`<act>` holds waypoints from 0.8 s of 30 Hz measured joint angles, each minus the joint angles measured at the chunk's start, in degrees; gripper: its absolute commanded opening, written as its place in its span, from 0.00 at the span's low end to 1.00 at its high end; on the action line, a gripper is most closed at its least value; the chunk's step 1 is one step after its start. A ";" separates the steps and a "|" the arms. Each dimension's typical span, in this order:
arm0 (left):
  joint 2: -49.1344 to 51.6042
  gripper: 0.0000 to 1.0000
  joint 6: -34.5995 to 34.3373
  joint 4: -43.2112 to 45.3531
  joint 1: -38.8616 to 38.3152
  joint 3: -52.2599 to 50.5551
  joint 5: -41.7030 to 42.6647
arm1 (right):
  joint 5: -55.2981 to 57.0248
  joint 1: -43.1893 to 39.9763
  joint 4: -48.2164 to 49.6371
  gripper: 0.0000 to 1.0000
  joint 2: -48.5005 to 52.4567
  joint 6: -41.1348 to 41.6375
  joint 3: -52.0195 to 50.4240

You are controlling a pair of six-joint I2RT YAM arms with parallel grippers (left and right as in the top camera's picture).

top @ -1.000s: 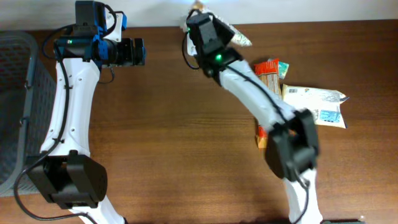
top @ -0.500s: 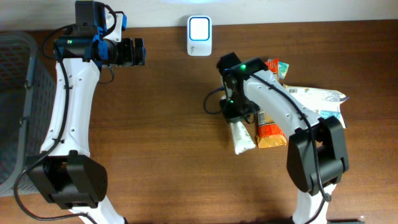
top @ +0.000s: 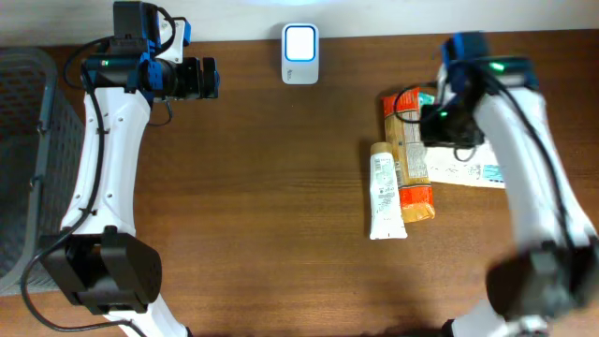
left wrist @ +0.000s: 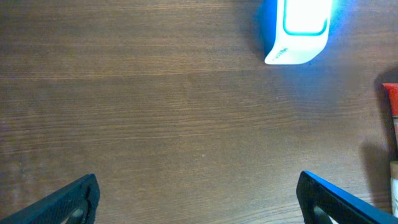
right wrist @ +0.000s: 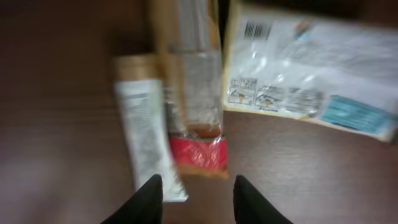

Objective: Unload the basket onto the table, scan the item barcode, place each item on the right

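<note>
- On the right half of the table (top: 262, 206), the overhead view shows the white tube (top: 385, 195) lying flat, cap end towards the far edge, touching the left side of an orange cracker packet (top: 410, 161).
- A white pouch (top: 470, 170) lies just right of the packet, its upper part hidden under the right arm.
- The scanner (top: 299, 42) stands at the far edge, well apart from the tube, its window lit.
- Only the overhead view takes in the grey basket (top: 23, 122) at the far left.
- The right wrist view, though blurred, shows what the overhead cannot: the right gripper (right wrist: 199, 200) has its fingers parted with nothing between them, hanging above the tube's lower end and the packet's red end. It also shows a barcode printed at a corner of the pouch.
- The left wrist view gives the scanner from close by, glowing blue-white, and the left gripper (left wrist: 202, 202) spread wide over bare wood, holding nothing.
- A second ago the right arm reached to the far edge and covered the scanner. Half a second ago it was low over the tube near the table's middle.
- Now the tube lies free beside the packet, and the arm has swung right, over the pouch.
- The left arm has not moved.
</note>
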 measured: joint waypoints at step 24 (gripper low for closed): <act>-0.02 0.99 0.00 0.00 0.00 0.00 -0.02 | -0.81 -3.26 51.41 0.99 -81.81 -0.24 -42.80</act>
